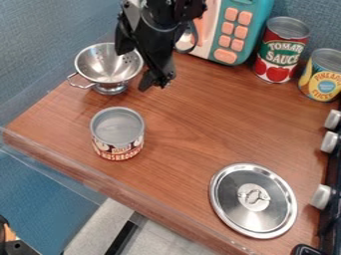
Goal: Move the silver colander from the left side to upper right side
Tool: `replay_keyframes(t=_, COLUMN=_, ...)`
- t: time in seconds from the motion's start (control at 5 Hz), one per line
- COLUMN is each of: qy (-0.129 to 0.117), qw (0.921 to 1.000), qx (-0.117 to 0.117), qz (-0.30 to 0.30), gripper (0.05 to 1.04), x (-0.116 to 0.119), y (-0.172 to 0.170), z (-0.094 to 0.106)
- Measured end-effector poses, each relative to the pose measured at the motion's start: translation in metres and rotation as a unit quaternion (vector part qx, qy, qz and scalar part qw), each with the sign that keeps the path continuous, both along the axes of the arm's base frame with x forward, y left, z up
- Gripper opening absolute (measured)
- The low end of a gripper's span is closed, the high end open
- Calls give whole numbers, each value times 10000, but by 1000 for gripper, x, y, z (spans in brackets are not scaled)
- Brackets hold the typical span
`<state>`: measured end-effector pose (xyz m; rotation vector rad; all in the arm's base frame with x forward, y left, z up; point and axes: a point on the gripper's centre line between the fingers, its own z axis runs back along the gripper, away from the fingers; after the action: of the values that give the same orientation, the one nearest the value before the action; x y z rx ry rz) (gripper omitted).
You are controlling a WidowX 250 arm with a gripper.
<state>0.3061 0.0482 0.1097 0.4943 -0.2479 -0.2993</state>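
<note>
Colander [109,63] upright on the bench [193,117], upper left, behind the mushroom can [118,133]. Jaws [141,68] spread at its right rim; contact unclear. At most lined up, I judge: grasp, lift, carry and set-down at upper right all remain.

My black arm [165,14] enters from the top edge, and at its end my gripper [157,80] hangs downward, slightly tilted.

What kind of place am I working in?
Probably a play kitchen counter: there's a toy microwave, a colander and a row of knobs along the right edge.
</note>
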Motion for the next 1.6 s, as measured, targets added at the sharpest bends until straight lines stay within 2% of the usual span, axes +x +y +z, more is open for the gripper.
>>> replay_keyframes(t=0.2, qy=86, qw=9999, qx=13, qz=74, gripper=999, x=10, y=0, z=-7)
replay_keyframes(t=0.4, qy=281, qw=9991, qx=96, qz=308, gripper=999, x=24, y=3, z=-16)
replay_keyframes(t=0.6, qy=408, qw=9962, qx=274, qz=712, gripper=999, x=32, y=11, z=-18)
replay_keyframes(t=0.8, qy=746, qw=9884, qx=394, qz=1261, gripper=999, x=35, y=16, z=-27)
replay_keyframes(t=1.0, qy=989, qw=9788, qx=361, qz=1755, gripper=999, x=30, y=28, z=-38)
replay_keyframes(t=1.2, qy=1168, qw=9741, qx=375, qz=1901, gripper=953, x=37, y=35, z=-47)
replay_keyframes(t=1.4, qy=1047, qw=9746, qx=49, qz=1981, gripper=670, x=44, y=41, z=-47)
replay_keyframes(t=1.6, qy=1066, qw=9747, qx=57, qz=1964, gripper=376, x=46, y=43, z=-49)
